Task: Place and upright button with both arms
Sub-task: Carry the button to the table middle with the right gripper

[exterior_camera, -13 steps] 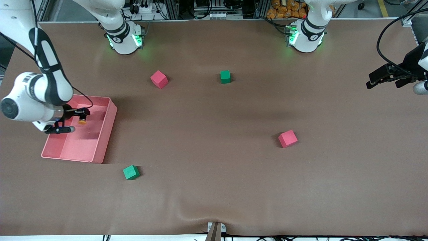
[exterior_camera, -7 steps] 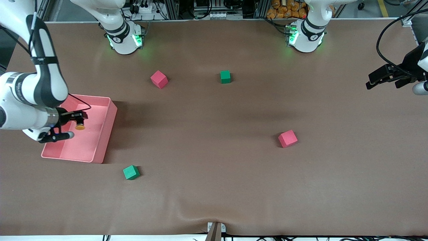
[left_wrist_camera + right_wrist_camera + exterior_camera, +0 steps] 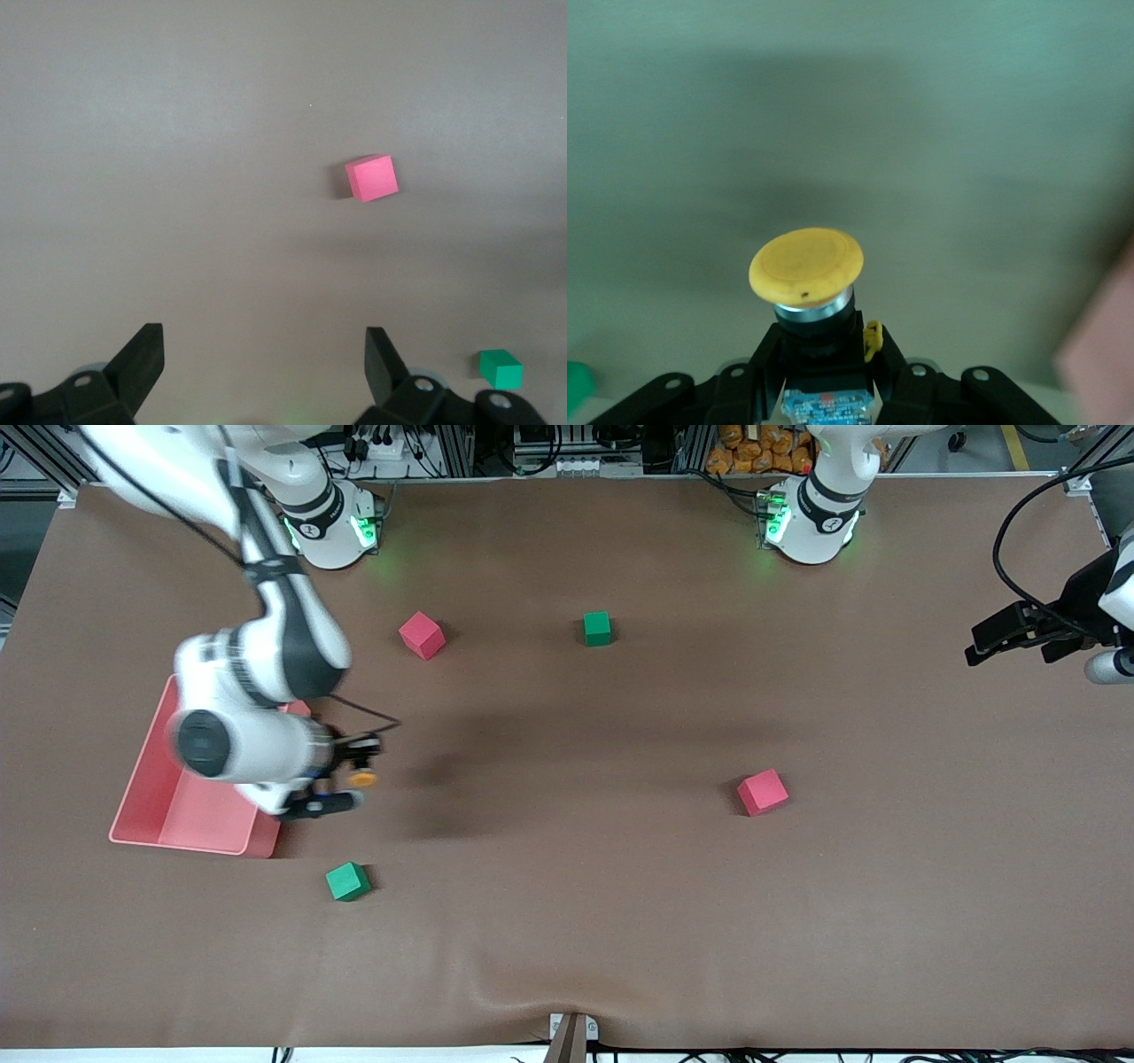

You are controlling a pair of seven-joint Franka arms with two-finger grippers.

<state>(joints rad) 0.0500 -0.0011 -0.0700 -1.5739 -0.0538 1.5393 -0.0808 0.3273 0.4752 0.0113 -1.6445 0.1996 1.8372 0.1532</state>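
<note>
Button [image 3: 361, 779] clamped by its black body in right gripper [image 3: 357, 763] over bare tabletop [image 3: 567, 886] just beside pink bin [image 3: 142, 779], best lowered slowly, cap level; left gripper [image 3: 1010, 638] waiting, fingers apart, at tabletop's edge.

Each of the two white jointed robot arms has glossy rounded shells separated by black joint bands. The right arm [image 3: 257, 664] and left arm [image 3: 828, 478] rise from bases lit green. Thin black cables run along the links. The black finger grippers [image 3: 261, 372] have angular plastic fingers [image 3: 142, 359] fastened with small silver screws.
</note>
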